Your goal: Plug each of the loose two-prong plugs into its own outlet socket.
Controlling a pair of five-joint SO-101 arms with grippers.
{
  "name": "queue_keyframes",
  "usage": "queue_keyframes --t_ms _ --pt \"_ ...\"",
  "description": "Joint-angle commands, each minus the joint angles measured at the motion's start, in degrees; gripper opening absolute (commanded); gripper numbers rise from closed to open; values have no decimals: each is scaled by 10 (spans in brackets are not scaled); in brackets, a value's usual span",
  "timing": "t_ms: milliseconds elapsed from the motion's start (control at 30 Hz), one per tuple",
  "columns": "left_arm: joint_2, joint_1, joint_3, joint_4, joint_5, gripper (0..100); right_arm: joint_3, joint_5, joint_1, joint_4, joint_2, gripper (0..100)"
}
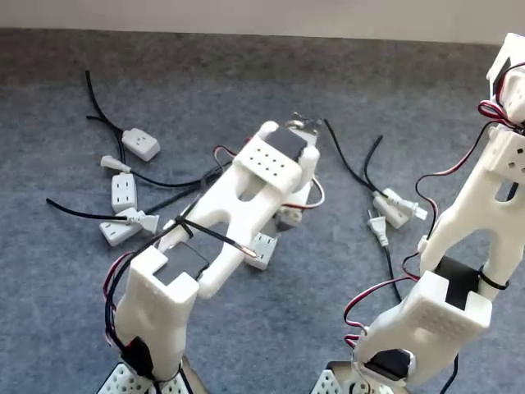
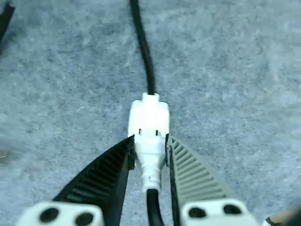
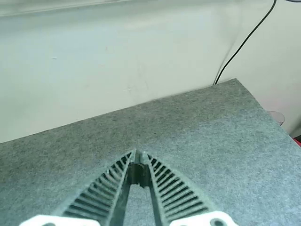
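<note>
A grey mat [image 1: 246, 74] covers the table, seen from above, with two white robot arms rising from the near edge. The left arm [image 1: 246, 193] stretches low across the middle of the mat, and its forward end hides whatever lies beneath it. Its wrist camera shows the left gripper [image 2: 149, 143] with one black and one pale ribbed finger clamped on either side of a white plug [image 2: 149, 157]. The plug sits pushed into a white outlet socket [image 2: 149, 117] lying flat on the mat, and a black cord [image 2: 143, 52] runs away from the socket's far end. The right arm [image 1: 459, 246] stands raised at the right side of the table. The right gripper [image 3: 136, 157] hangs above the mat with its ribbed fingers closed together on nothing, pointing toward a pale wall [image 3: 117, 56]. On the mat between the two arms lies a loose two-prong plug [image 1: 376, 225], just beside a joined plug and socket [image 1: 397, 205]. To the left of the left arm lie a single socket [image 1: 141, 144], a small unplugged plug [image 1: 116, 164], a second socket [image 1: 123, 191] and a coupled pair [image 1: 123, 229], all on black cords.
</note>
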State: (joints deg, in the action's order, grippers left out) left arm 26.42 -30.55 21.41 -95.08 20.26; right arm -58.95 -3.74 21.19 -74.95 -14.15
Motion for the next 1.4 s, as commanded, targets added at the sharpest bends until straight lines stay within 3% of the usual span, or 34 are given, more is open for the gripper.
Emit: queue_keyframes --t_ms 0,1000,1367 --pt "-11 34 1 0 32 6 -22 0 7 14 12 9" --pt "-17 3 -53 33 39 6 -22 1 7 14 12 9" --pt "-119 3 -126 32 53 8 -22 1 7 15 12 9"
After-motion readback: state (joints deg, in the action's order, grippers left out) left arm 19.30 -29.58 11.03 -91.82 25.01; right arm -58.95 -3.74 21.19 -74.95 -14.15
